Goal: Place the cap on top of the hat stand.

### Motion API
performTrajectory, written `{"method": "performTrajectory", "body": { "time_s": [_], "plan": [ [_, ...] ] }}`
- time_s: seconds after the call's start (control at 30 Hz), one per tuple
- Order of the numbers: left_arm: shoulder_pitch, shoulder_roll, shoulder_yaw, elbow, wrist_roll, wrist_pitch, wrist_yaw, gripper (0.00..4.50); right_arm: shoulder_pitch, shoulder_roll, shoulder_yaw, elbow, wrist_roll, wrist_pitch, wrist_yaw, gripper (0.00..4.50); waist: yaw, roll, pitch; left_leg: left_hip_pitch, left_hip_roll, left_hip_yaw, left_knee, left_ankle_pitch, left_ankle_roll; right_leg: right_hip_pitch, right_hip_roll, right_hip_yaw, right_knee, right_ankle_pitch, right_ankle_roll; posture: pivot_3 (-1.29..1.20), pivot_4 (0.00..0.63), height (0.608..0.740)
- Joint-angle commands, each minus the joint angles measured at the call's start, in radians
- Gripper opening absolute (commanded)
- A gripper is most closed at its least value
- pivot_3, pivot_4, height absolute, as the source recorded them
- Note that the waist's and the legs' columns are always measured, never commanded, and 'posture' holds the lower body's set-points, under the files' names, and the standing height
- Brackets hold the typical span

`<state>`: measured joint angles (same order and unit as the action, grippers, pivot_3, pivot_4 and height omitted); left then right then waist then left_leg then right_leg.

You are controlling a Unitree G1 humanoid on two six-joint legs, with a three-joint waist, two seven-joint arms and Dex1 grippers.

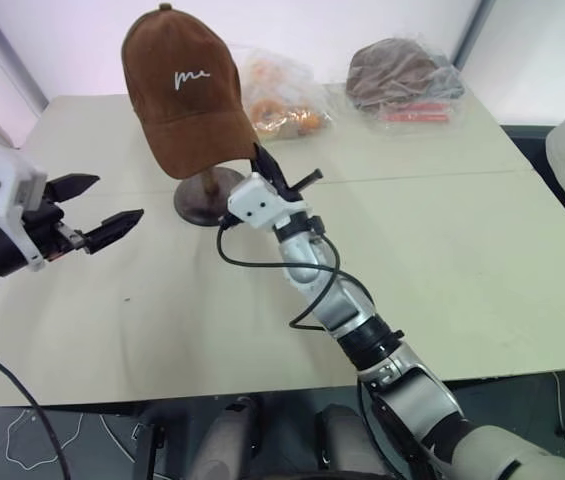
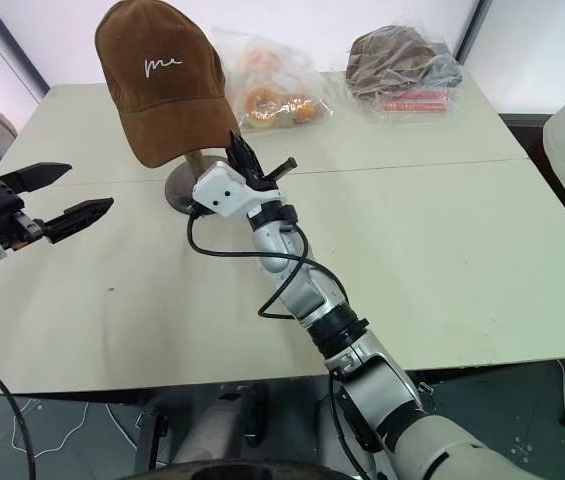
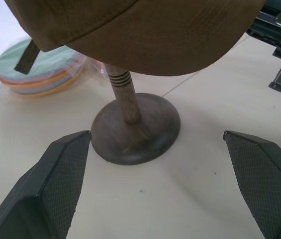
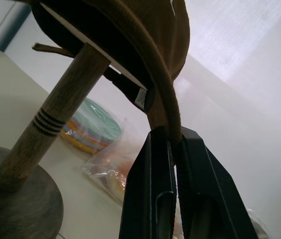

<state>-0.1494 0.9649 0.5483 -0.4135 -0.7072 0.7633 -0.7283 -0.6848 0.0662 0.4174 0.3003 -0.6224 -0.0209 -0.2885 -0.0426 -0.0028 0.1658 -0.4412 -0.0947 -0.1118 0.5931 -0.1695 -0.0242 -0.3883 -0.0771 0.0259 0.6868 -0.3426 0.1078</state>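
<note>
From the head cameras, your right gripper is pinching the brim edge of the brown cap, which is sitting over the hat stand with its crown facing you and tilting slightly. Your left gripper is hanging spread wide and empty, near the stand on its left. You are working on a pale cream table made of two joined tops; at its far edge lie a plastic bag of orange-toned items and a grey-brown hat wrapped in clear plastic, both well apart from the stand. White walls are closing the room behind.

In the left wrist view, the stand's ringed post and round base are standing between the open fingers, under the cap. A stack of coloured discs is lying beyond.

In the right wrist view, the fingers are closing flat on the brim rim. The stand's top is hidden inside the crown, so the cap is probably seated, but you cannot confirm it. Before letting go, be levelling the brim and checking the crown is centred; then open slowly and draw away downward without snagging the brim.
</note>
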Motion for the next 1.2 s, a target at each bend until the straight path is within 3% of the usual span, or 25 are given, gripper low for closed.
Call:
{"method": "performTrajectory", "body": {
  "time_s": [0.03, 0.47, 0.57, 0.73, 1.03, 1.2],
  "plan": [
    [0.004, 0.031, 0.052, -0.023, -0.010, 0.011, -0.009, 4.50, -0.017, 0.033, 0.025, 0.007, -0.033, -0.020, -0.055, 0.02, -0.002, 0.000, 0.000, 0.000, 0.000, 0.000, 0.000, 0.000, 0.000, 0.000, 0.000, 0.000, 0.000, 0.000, 0.000, 0.00, 0.150, 0.740],
    [-0.003, 0.043, 0.045, -0.014, -0.006, 0.017, -0.020, 4.50, 0.020, 0.001, 0.096, -0.007, -0.064, -0.077, -0.009, 0.02, -0.003, -0.001, 0.000, 0.000, 0.001, 0.000, -0.001, 0.000, 0.000, -0.001, 0.001, 0.000, 0.000, 0.000, -0.001, 0.00, 0.150, 0.740],
    [-0.009, 0.042, 0.038, -0.008, -0.002, 0.012, -0.023, 4.50, 0.034, -0.015, 0.121, -0.015, -0.064, -0.088, 0.054, 0.98, -0.003, -0.001, 0.000, 0.000, 0.001, 0.000, -0.001, 0.000, 0.000, -0.001, 0.001, 0.000, 0.000, 0.000, -0.001, 0.00, 0.150, 0.740],
    [-0.023, 0.040, 0.025, 0.009, 0.009, 0.000, -0.035, 4.50, 0.081, -0.063, 0.165, -0.049, -0.051, -0.086, 0.218, 3.48, -0.002, -0.001, -0.001, 0.000, 0.001, 0.000, 0.000, 0.000, 0.000, 0.000, 0.001, 0.000, 0.000, 0.000, -0.001, 0.00, 0.150, 0.740],
    [-0.068, 0.048, -0.020, 0.055, 0.029, -0.035, -0.058, 4.50, 0.080, -0.281, 0.173, -0.085, -0.025, -0.056, 0.626, 3.48, -0.001, -0.002, -0.001, 0.000, 0.001, 0.000, 0.000, 0.000, 0.000, 0.001, 0.001, 0.000, 0.000, 0.000, -0.001, 0.00, 0.150, 0.740],
    [-0.108, 0.085, -0.032, 0.100, 0.036, -0.056, -0.115, 4.50, 0.036, -0.457, -0.029, -0.213, 0.287, -0.013, 0.937, 3.48, 0.005, -0.003, -0.001, 0.000, 0.001, 0.000, 0.001, -0.001, 0.001, 0.003, 0.000, -0.001, -0.001, 0.000, 0.000, 0.00, 0.150, 0.740]
  ]
}}
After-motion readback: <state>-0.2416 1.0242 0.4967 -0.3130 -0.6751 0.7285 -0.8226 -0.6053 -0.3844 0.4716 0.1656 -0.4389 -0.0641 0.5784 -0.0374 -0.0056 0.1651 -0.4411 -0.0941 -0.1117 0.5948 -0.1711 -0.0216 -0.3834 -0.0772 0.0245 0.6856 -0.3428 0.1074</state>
